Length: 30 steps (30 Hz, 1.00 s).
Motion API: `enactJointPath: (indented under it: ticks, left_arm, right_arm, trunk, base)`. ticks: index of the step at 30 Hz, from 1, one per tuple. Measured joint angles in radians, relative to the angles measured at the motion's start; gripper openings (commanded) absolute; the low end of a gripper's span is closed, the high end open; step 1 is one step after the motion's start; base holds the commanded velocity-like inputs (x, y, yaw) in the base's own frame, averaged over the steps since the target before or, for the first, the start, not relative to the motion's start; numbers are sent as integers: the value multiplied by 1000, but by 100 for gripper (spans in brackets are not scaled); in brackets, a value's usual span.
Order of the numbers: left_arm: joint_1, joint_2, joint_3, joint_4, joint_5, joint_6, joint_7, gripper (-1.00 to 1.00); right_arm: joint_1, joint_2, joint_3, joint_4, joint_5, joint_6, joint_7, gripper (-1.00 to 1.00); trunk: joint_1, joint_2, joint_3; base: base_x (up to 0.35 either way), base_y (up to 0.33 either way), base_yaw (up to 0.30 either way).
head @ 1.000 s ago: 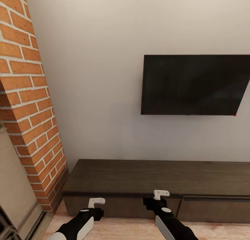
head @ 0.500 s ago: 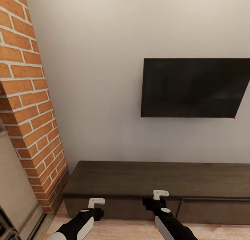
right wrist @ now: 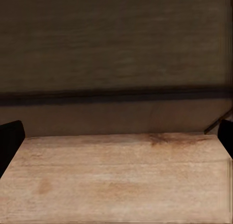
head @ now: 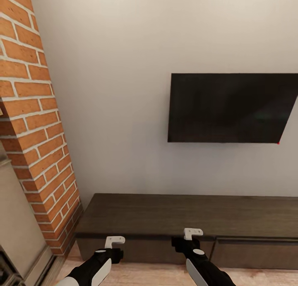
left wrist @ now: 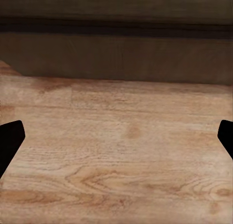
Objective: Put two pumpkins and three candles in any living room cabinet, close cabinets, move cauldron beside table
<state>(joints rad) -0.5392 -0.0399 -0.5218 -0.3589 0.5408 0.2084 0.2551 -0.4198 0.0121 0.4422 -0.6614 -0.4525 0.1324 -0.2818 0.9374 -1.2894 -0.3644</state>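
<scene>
Cabinet point(head: 186, 215), long low dark-brown wood, lies straight ahead of both claws, its length running across them. Right gripper point(head: 192, 233) is nearer its front than left gripper point(head: 114, 239); both spread wide, empty.

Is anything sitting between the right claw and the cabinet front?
Nothing visible. The right claw hangs open, facing the cabinet with bare wood floor between them.

The cabinet point(head: 186, 219) stands against the wall point(head: 116, 91), below the television point(head: 231, 108), right of the brick column point(head: 37, 133).
</scene>
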Motion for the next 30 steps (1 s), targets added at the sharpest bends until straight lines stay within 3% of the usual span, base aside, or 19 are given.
enactJointPath:
  ticks: [2,7,11,13,16,18,21,30]
  left_arm:
    - [0,0,0,0,0,0,0,100]
    - [1,3,-1,9,-1,-11,-2,100]
    - [1,5,-1,107,-1,-51,-6,100]
    - [2,6,-2,153,0,-79,-7,100]
    - [14,9,-3,231,-1,-127,-9,100]
    - [55,17,-1,262,-2,-158,-9,100]
    - [117,35,-1,281,-5,-191,-10,100]
    - [227,73,-4,300,-10,-243,-9,100]
  right_arm:
    - [0,-1,-2,19,-2,0,-1,100]
    - [0,-10,-8,168,-5,-3,-6,100]
    - [0,-36,-14,274,-8,-41,-10,100]
    - [0,-46,-29,313,-9,-65,-11,100]
    - [0,-59,-91,392,-7,-90,-13,100]
    - [0,-65,-127,445,-7,-98,-13,100]
    - [0,-69,-150,505,-7,-105,-14,100]
    - [1,-67,-163,610,-7,-125,-16,100]
  trunk:
    - [-8,14,6]
    - [-27,49,22]
    - [-42,77,34]
    - [-50,91,41]
    - [-61,112,50]
    - [-69,126,56]
    - [-81,147,66]
    - [-115,210,94]
  base:
    - [0,0,0]
    - [0,0,0]
    - [0,0,0]
    - [0,0,0]
    - [0,0,0]
    - [0,0,0]
    - [0,0,0]
    - [0,0,0]
